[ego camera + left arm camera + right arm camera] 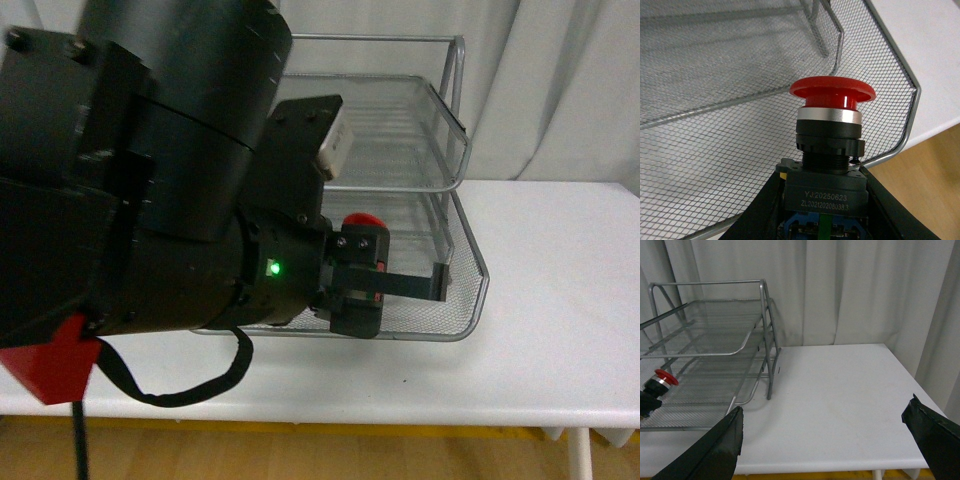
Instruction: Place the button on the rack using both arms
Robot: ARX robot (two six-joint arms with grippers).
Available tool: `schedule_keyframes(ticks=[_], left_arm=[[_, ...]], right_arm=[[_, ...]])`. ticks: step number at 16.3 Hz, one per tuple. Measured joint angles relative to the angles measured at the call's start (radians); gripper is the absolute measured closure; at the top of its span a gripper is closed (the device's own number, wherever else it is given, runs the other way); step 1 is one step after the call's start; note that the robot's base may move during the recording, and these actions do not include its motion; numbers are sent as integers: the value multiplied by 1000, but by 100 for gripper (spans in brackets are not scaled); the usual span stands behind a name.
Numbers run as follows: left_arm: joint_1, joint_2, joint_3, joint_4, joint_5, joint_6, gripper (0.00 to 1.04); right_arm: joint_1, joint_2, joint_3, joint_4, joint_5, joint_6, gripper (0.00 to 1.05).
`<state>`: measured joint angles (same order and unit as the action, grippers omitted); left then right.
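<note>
The button [830, 125] has a red mushroom cap, a silver ring and a black body with printed numbers. My left gripper [824, 205] is shut on its body, one black finger [757, 215] on each side. In the front view the button's red cap [362, 221] shows near the middle of the silver wire-mesh rack [445, 150], level with the lowest tier. I cannot tell whether it touches the mesh. My right gripper [825, 440] is open in front of the white table, right of the rack [715, 320], with nothing between its fingers. From there the button [664, 378] shows above the lowest tier.
The rack stands on a white table [560, 300] in front of grey curtains [850, 290]. My bulky left arm [150, 170] hides the rack's left part in the front view. Bare tabletop [840, 395] lies right of the rack up to the table's edge.
</note>
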<state>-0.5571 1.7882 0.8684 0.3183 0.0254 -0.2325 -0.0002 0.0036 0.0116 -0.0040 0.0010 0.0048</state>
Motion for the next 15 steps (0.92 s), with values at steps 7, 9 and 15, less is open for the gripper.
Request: schedule_keyframes(ticks=[7,9,15], left_arm=[[59,197,256,-174,0,24,69],[73,266,346,-240,-9,37,69],[96,372,551,-343,-12,22,52]], right_arm=[[0,0,0,0,0,0,7],[0,0,0,0,0,0,7],[0,0,0,0,0,0,7]])
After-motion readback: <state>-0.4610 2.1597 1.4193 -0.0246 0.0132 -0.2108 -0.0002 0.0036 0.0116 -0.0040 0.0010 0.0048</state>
